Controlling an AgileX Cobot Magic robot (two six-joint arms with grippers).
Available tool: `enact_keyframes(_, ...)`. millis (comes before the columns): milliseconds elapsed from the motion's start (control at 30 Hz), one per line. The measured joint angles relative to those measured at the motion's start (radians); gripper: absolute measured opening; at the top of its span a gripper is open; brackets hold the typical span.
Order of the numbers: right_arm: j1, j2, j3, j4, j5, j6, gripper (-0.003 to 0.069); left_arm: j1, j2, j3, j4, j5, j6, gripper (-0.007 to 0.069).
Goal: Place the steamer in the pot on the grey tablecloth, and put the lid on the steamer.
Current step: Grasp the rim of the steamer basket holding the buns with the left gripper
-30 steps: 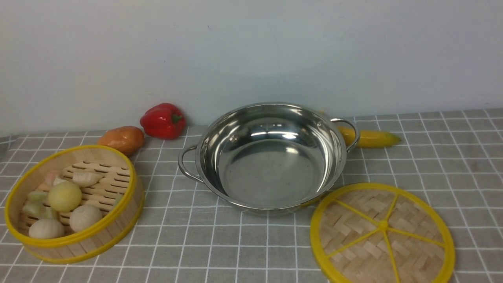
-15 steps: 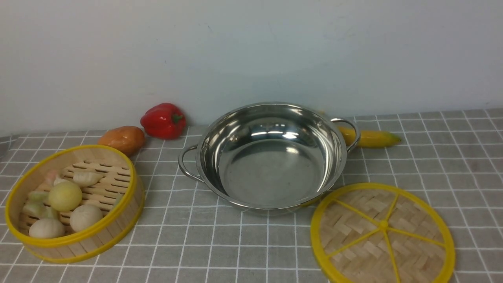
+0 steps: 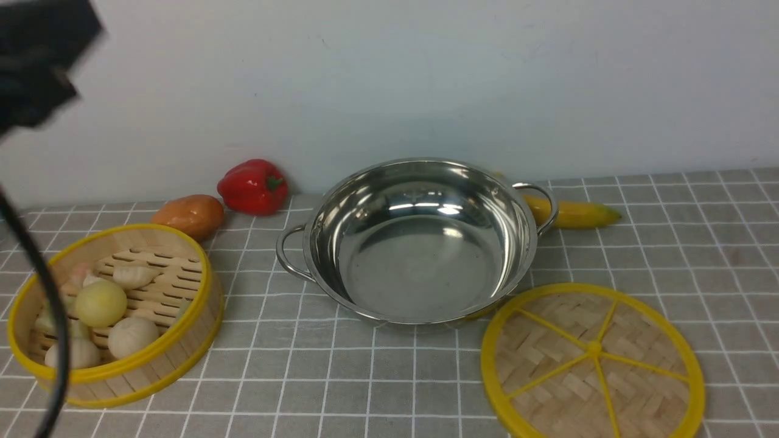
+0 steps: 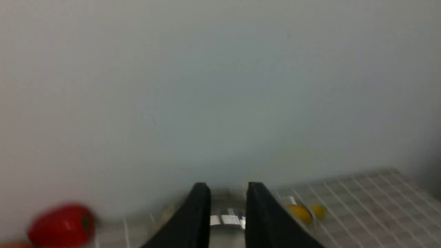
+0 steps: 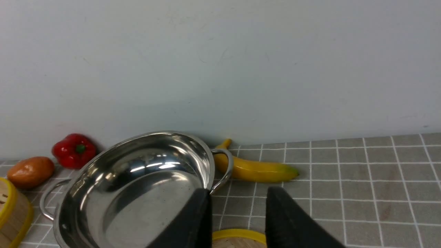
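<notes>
Grey tablecloth (image 3: 700, 243) carries everything. Pot (image 3: 420, 267) sits mid-cloth toward the far edge, interior bare steel. Lid (image 3: 593, 359) lies flat at the near edge, right of centre, just beside the pot's near-right rim; contact unclear. Steamer (image 3: 122, 371) stands at the left edge, near side, holding pale buns (image 3: 131, 336) and a dumpling (image 3: 134, 277) on its slats. Banana (image 3: 575, 214) and red pepper (image 3: 252, 185) lie along the far edge. Left gripper (image 4: 225, 187): fingers apart, holding nothing, up above the cloth. Right gripper (image 5: 237, 194): fingers apart, holding nothing, raised on the near side of the lid.
</notes>
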Motion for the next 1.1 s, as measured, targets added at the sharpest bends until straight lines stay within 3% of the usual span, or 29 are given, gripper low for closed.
enact_keyframes(67, 0.0, 0.0, 0.0, 0.03, 0.0, -0.037, 0.0242, 0.028, 0.096, -0.004, 0.158, 0.141, -0.172, 0.0148)
enact_keyframes(100, 0.0, 0.0, 0.0, 0.032, 0.0, -0.043, 0.0242, 0.032, 0.105, -0.005, 0.175, 0.153, -0.188, 0.0148)
enact_keyframes(133, 0.0, 0.0, 0.0, 0.039, 0.0, -0.048, 0.0242, 0.054, 0.148, -0.009, 0.266, 0.204, -0.263, 0.0148)
enact_keyframes(167, 0.0, 0.0, 0.0, 0.045, 0.002, -0.062, 0.0242, 0.106, 0.216, -0.026, 0.446, 0.282, -0.384, 0.0148)
enact_keyframes(200, 0.0, 0.0, 0.0, 0.045, 0.003, -0.063, 0.0242, 0.113, 0.223, -0.028, 0.467, 0.29, -0.396, 0.0148)
enact_keyframes(233, 0.0, 0.0, 0.0, 0.049, 0.008, -0.066, 0.0242, 0.162, 0.264, -0.052, 0.604, 0.338, -0.477, 0.0148)
enact_keyframes(333, 0.0, 0.0, 0.0, 0.052, 0.024, -0.067, 0.0242, 0.278, 0.319, -0.117, 0.843, 0.395, -0.625, 0.0148)
enact_keyframes(467, 0.0, 0.0, 0.0, 0.053, 0.055, -0.068, 0.0242, 0.383, 0.34, -0.154, 1.003, 0.391, -0.726, 0.0148)
enact_keyframes(800, 0.007, 0.0, 0.0, 0.051, 0.153, -0.069, 0.0242, 0.432, 0.44, -0.158, 1.032, 0.239, -0.741, 0.0222)
enact_keyframes(1100, 0.111, 0.0, 0.0, 0.045, 0.205, -0.071, 0.0242, 0.432, 0.659, -0.158, 1.028, 0.149, -0.735, 0.0264)
